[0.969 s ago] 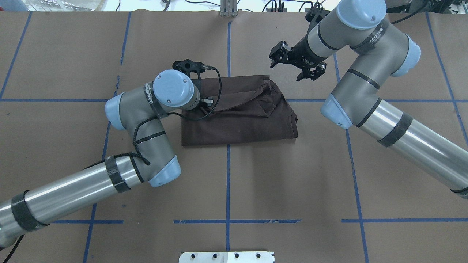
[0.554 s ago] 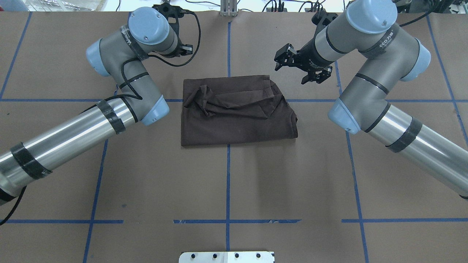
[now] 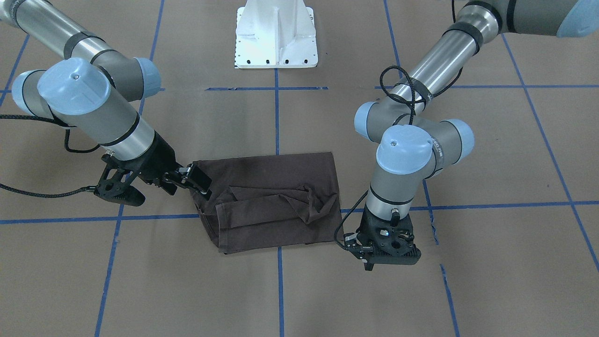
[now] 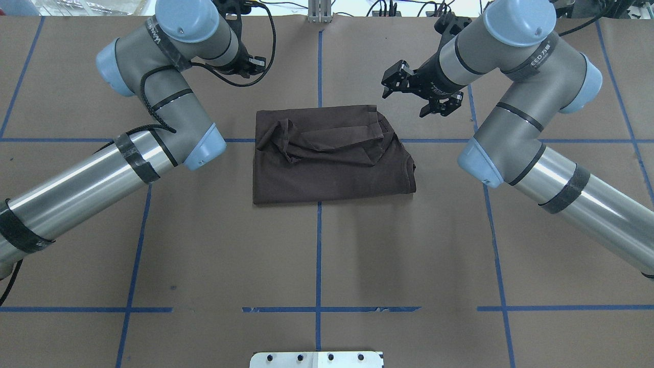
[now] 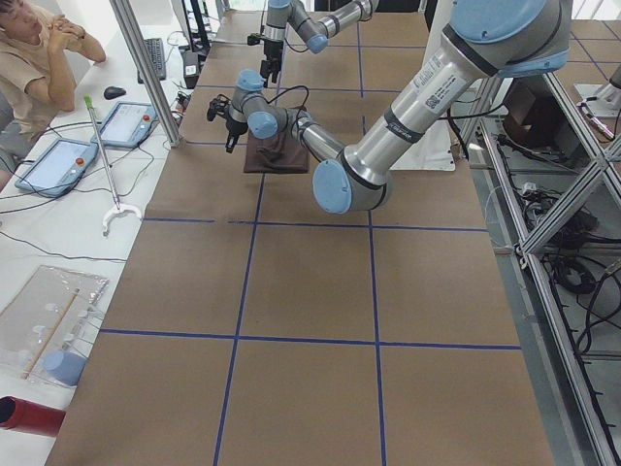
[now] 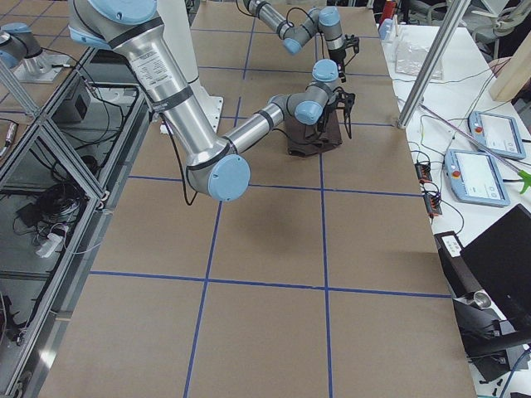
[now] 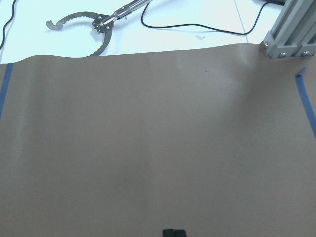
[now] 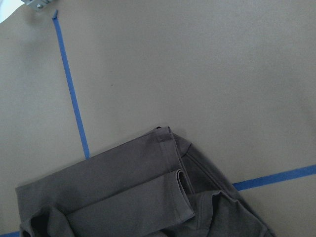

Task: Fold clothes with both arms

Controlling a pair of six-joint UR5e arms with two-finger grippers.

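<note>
Brown tabletop [image 4: 327,255]: T-shirt [image 4: 332,163] between the fingers [image 4: 392,75] (apart from both)

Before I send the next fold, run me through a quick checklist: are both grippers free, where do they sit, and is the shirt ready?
1. T-shirt lying free on the table, nothing gripping it: ok.
2. Right gripper ready to grasp: ok. Its jaws are open and empty, just off the shirt's far right corner.
3. Left gripper ready to grasp: not ok. Its jaws look closed on nothing, over bare paper near the table's far edge.
4. Left arm and right arm clear of the cloth: ok in the overhead view.
5. Fold tidy: not ok. The top layer is bunched at the far left corner.
</note>
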